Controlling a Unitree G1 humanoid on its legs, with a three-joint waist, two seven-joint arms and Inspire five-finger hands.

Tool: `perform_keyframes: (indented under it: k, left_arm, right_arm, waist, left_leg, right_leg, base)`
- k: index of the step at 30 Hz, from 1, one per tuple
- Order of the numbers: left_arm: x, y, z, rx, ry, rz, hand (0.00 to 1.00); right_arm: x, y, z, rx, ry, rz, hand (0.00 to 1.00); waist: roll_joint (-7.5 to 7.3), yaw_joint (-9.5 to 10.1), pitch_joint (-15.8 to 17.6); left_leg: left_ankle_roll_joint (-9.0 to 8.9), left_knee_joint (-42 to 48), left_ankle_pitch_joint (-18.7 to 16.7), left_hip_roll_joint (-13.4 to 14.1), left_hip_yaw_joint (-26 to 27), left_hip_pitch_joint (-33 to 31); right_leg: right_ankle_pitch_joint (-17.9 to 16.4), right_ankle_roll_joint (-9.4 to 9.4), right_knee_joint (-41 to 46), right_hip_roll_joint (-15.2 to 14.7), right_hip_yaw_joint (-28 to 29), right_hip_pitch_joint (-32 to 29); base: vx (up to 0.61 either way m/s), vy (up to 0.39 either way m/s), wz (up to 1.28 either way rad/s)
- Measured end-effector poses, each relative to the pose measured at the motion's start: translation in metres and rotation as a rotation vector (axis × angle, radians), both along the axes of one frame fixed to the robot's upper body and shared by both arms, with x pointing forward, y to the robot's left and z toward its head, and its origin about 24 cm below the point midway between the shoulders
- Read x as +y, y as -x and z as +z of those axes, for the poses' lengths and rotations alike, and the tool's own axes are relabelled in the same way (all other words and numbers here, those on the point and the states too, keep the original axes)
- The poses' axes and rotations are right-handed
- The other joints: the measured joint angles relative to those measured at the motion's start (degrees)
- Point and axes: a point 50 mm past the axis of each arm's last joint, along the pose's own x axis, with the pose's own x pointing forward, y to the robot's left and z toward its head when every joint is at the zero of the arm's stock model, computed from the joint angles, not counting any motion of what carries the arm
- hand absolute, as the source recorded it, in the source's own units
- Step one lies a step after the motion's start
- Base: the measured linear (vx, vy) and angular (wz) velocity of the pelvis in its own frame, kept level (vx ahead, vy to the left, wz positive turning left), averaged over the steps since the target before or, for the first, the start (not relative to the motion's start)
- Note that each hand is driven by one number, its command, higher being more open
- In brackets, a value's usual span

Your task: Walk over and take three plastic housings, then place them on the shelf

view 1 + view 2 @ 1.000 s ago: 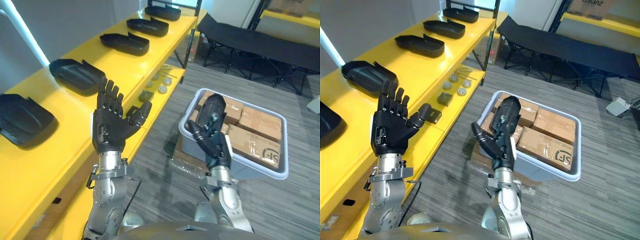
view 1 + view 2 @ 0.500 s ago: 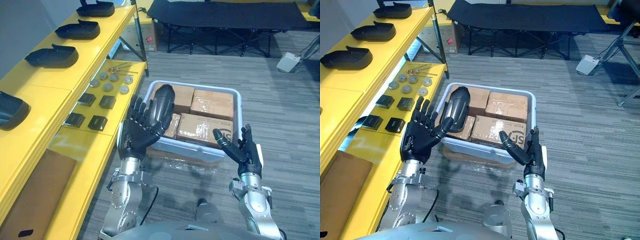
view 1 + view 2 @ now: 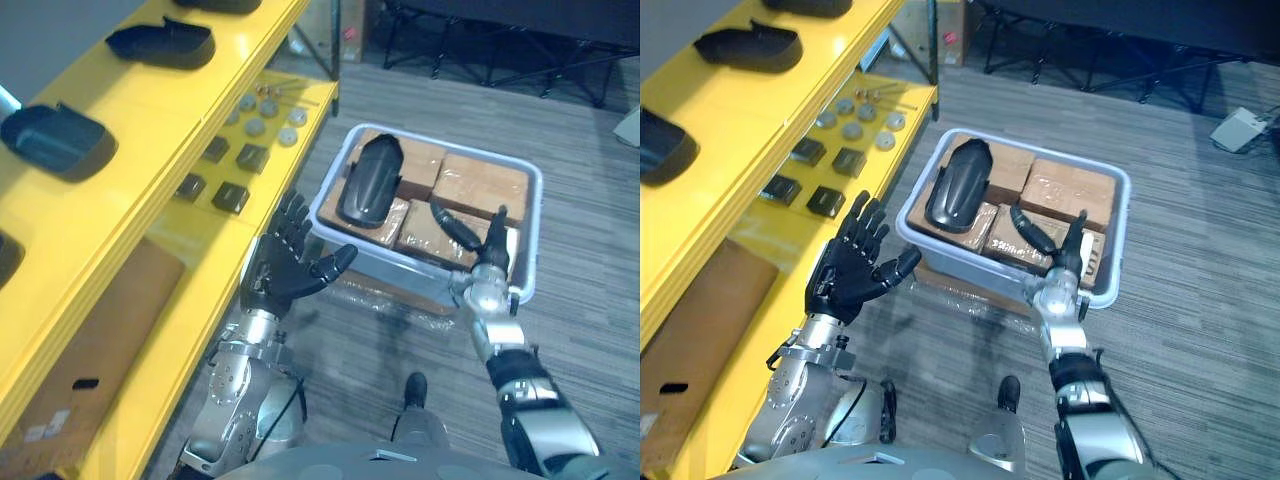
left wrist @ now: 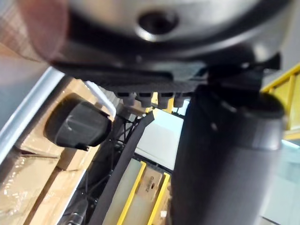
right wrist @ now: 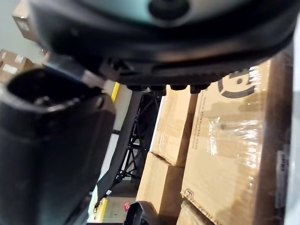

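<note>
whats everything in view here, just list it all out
loose housing: one, black, lying on the boxes in the bin
shelved housings: at least three, black, spaced along the shelf's top level
shelf: one, yellow, on the robot's left
bin: one, pale grey, on the floor ahead
boxes: several, brown cardboard, packed in the bin
square blocks: four, black, lower shelf level
round discs: about six, grey, just beyond the blocks
cardboard sheet: one, brown, lower shelf level, nearer the robot
left hand: one, dark, open, beside the bin's near corner
right hand: one, dark, open, over the bin's near edge
</note>
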Motion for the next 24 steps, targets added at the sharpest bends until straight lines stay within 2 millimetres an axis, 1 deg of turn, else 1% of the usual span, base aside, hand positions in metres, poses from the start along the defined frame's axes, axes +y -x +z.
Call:
perform_keyframes:
  k: [1,3,4,5,6,8,9,11,12,14,15,16,17,18,20,22,24]
  left_arm:
    - [0.000,0.000,0.001,-0.004,0.000,-0.001,1.00]
    - [0.001,-0.001,0.003,-0.018,-0.006,-0.007,1.00]
    - [0.001,-0.003,0.005,-0.027,-0.009,-0.012,1.00]
    - [0.000,-0.003,0.006,-0.031,-0.009,-0.014,1.00]
    - [0.000,-0.004,0.007,-0.040,-0.009,-0.017,1.00]
    - [0.000,-0.004,0.008,-0.042,-0.011,-0.021,1.00]
    - [0.000,-0.005,0.007,-0.042,-0.012,-0.019,1.00]
    - [0.001,-0.006,0.003,-0.030,-0.016,-0.009,1.00]
    - [0.002,-0.007,0.000,-0.024,-0.017,-0.003,1.00]
    - [-0.001,-0.012,-0.005,-0.010,-0.020,-0.010,1.00]
    - [-0.002,-0.013,-0.008,0.006,-0.013,-0.008,1.00]
    - [-0.003,-0.013,-0.010,0.013,-0.009,-0.006,1.00]
    - [-0.004,-0.013,-0.014,0.030,-0.003,-0.003,1.00]
    - [-0.006,-0.013,-0.016,0.045,0.007,-0.006,1.00]
    - [-0.010,-0.011,-0.019,0.061,0.011,-0.015,1.00]
    - [-0.013,-0.011,-0.023,0.084,0.035,-0.020,1.00]
    - [-0.020,-0.011,-0.022,0.085,0.055,-0.030,1.00]
  right_arm:
    - [-0.003,-0.004,0.006,-0.011,0.011,-0.012,1.00]
    - [-0.011,-0.020,0.033,-0.051,0.045,-0.033,1.00]
    - [-0.014,-0.027,0.046,-0.056,0.061,-0.039,1.00]
    - [-0.015,-0.029,0.049,-0.057,0.066,-0.041,1.00]
    - [-0.018,-0.035,0.059,-0.049,0.093,-0.042,1.00]
    - [-0.025,-0.044,0.078,-0.037,0.138,-0.056,1.00]
    - [-0.027,-0.047,0.083,-0.036,0.150,-0.061,1.00]
    - [-0.034,-0.054,0.102,-0.037,0.173,-0.082,1.00]
    - [-0.039,-0.057,0.116,-0.043,0.177,-0.094,1.00]
    - [-0.055,-0.058,0.139,-0.047,0.193,-0.137,1.00]
    - [-0.063,-0.058,0.152,-0.059,0.170,-0.164,1.00]
    - [-0.067,-0.058,0.158,-0.062,0.160,-0.174,1.00]
    - [-0.073,-0.056,0.165,-0.055,0.137,-0.197,1.00]
    - [-0.080,-0.054,0.169,-0.041,0.114,-0.218,1.00]
    - [-0.084,-0.053,0.171,-0.030,0.114,-0.231,1.00]
    - [-0.083,-0.054,0.174,-0.018,0.112,-0.220,1.00]
    - [-0.091,-0.050,0.177,-0.023,0.056,-0.215,1.00]
  waist:
    - [0.02,0.30,0.55]
    - [0.01,1.45,2.61]
    - [0.13,2.18,3.60]
    - [0.17,2.42,3.93]
    - [0.29,2.88,4.95]
    - [0.41,3.79,5.96]
    - [0.41,3.93,6.40]
    - [0.71,4.27,7.18]
    - [1.12,4.59,7.58]
    - [2.01,5.45,8.68]
    - [2.87,5.61,9.15]
    - [3.33,5.78,9.42]
    - [4.22,5.93,9.93]
    - [5.18,6.11,10.37]
    - [6.14,6.33,10.80]
    - [6.44,6.55,10.83]
    - [6.56,6.93,10.81]
  left_leg:
    - [0.01,-0.03,0.26,-0.19,-0.47,-0.66]
    - [0.01,-0.21,1.56,-0.57,-1.94,-2.89]
    - [-0.04,-0.34,2.07,-0.60,-2.55,-3.55]
    - [-0.04,-0.38,2.16,-0.60,-2.66,-3.66]
    - [0.03,-0.47,2.42,-0.64,-2.98,-3.85]
    - [0.10,-0.66,2.97,-0.97,-4.23,-5.51]
    - [0.08,-0.86,3.13,-1.08,-4.43,-5.61]
    - [0.29,-2.12,4.16,-1.63,-5.17,-6.47]
    - [0.35,-2.59,4.77,-1.80,-5.58,-7.51]
    - [0.59,-3.39,5.75,-2.61,-6.05,-8.52]
    - [0.65,-3.79,6.36,-3.13,-6.49,-9.51]
    - [0.70,-3.97,6.63,-3.29,-6.58,-9.85]
    - [0.88,-4.37,7.15,-3.73,-6.77,-10.30]
    - [0.92,-4.38,7.41,-4.05,-7.11,-10.87]
    - [1.06,-4.36,7.66,-4.40,-7.39,-11.63]
    - [1.09,-4.35,7.76,-4.50,-7.52,-11.88]
    - [0.98,-4.34,7.96,-4.58,-7.76,-12.55]
  right_leg:
    - [0.14,-0.10,-0.01,-0.11,-0.50,-0.35]
    - [1.31,0.77,-0.29,-0.16,-2.11,-1.39]
    - [1.87,0.80,-0.80,-0.02,-3.00,-1.48]
    - [1.92,0.76,-0.88,0.02,-3.12,-1.47]
    - [2.11,0.80,-0.92,0.07,-3.57,-1.45]
    - [2.19,0.77,-0.95,0.02,-5.05,-2.20]
    - [2.23,0.75,-0.95,-0.03,-5.35,-2.26]
    - [3.04,0.21,-0.95,-0.31,-6.72,-3.08]
    - [3.67,-0.42,-0.96,-0.34,-7.92,-4.05]
    - [3.90,-0.30,-0.95,-1.02,-9.04,-4.94]
    - [4.09,-0.28,-0.92,-1.41,-9.57,-5.66]
    - [4.26,-0.33,-0.91,-1.54,-9.80,-6.01]
    - [4.37,-0.29,-0.90,-1.88,-10.35,-6.31]
    - [4.38,-0.28,-0.84,-2.10,-10.90,-6.60]
    - [4.45,-0.23,-0.79,-2.39,-11.18,-7.13]
    - [4.62,-0.34,-0.75,-2.47,-11.52,-7.40]
    - [4.64,-0.36,-0.50,-2.47,-12.34,-7.68]
  base:
    - [-0.06,0.002,0.40]
    - [-0.02,-0.019,0.36]
    - [0.01,-0.022,0.25]
    - [0.01,-0.024,0.17]
    - [0.00,-0.016,0.18]
    - [0.00,-0.008,0.26]
    - [0.01,0.005,0.25]
    - [-0.02,0.009,0.22]
    - [-0.03,0.014,0.19]
    - [-0.06,0.029,0.25]
    - [-0.07,0.037,0.23]
    - [-0.07,0.038,0.25]
    - [-0.06,0.038,0.20]
    - [-0.06,0.034,0.19]
    - [-0.07,0.032,0.10]
    - [-0.06,0.019,0.04]
    - [-0.08,0.018,0.10]
